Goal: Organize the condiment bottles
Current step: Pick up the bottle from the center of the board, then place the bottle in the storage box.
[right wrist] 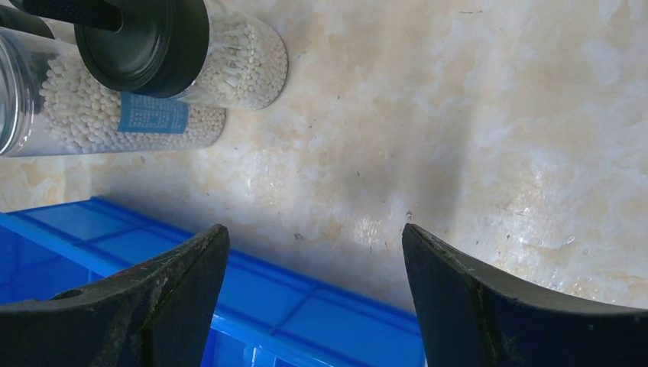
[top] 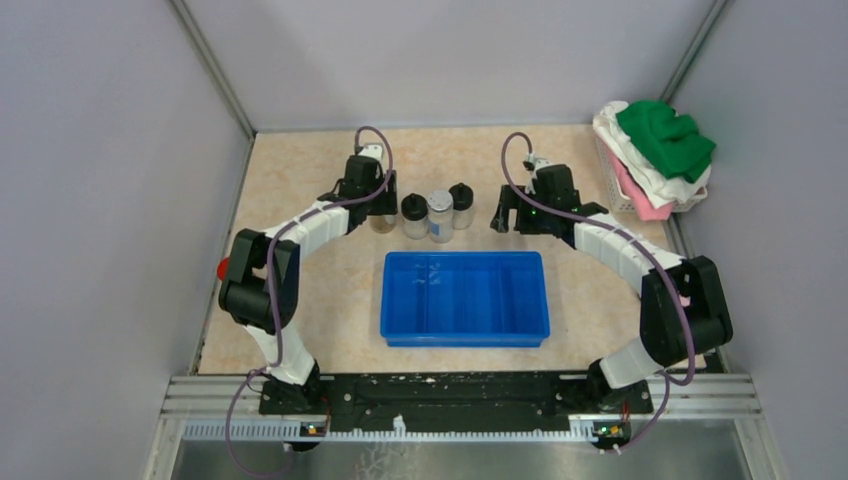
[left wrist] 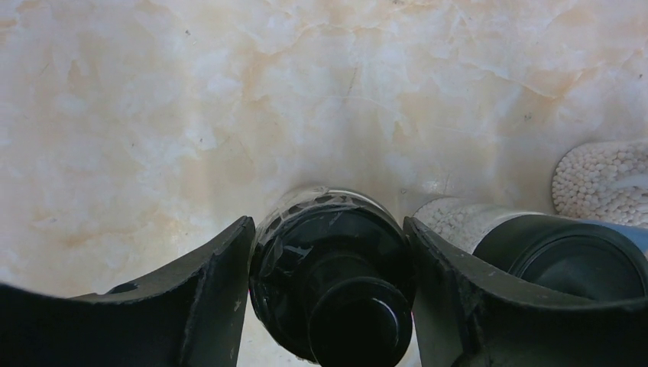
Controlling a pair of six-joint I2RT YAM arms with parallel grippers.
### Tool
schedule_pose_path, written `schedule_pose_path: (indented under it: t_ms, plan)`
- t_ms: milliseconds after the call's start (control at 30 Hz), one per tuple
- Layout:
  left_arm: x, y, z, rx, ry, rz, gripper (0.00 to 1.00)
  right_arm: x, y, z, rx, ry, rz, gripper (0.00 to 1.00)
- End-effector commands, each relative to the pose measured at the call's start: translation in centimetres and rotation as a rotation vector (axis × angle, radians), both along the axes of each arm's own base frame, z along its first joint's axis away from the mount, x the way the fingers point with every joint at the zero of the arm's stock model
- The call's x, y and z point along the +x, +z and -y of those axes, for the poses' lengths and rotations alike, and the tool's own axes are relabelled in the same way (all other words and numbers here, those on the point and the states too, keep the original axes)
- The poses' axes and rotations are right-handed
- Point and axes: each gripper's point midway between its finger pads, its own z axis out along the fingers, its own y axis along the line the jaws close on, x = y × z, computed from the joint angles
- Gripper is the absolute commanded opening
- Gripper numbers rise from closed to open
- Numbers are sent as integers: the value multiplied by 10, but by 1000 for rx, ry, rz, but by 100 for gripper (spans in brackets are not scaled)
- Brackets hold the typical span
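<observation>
— What sort of place is this?
— A robot lab, by the look of it a closed test booth. Plain grey walls (top: 100,200) box in a marble-patterned desk (top: 300,170), with metal posts (top: 212,65) in the corners.
— What else shows it?
— A left arm (top: 310,225) and a right arm (top: 610,240), bolted to a metal rail (top: 200,392) at the near edge.

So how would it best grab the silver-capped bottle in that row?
Probably from straight above, gripping the near and far sides of the silver-capped bottle on its round body below the cap: it stands upright, and black-capped bottles stand close on its other two sides.
</observation>
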Motion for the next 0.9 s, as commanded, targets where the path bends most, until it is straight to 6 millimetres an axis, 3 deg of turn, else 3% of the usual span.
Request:
schedule_pose_path:
  t_ms: [0,233,400,633,867]
  plan:
    - [-1,46,-3,5,24,92,36,5,14,-2,32,1,49,83]
    - [-35,116,7,-19,-13,168,34,0,21,-1,44,4,60,84]
    - [-76,149,38,-87,-126,158,33,-4,29,-3,67,3,67,83]
    - [-143,147,98,-139,-293,91,32,-11,38,0,74,-2,77,83]
    - [-185,123,152,-106,-399,31,33,-17,42,2,72,-3,81,84]
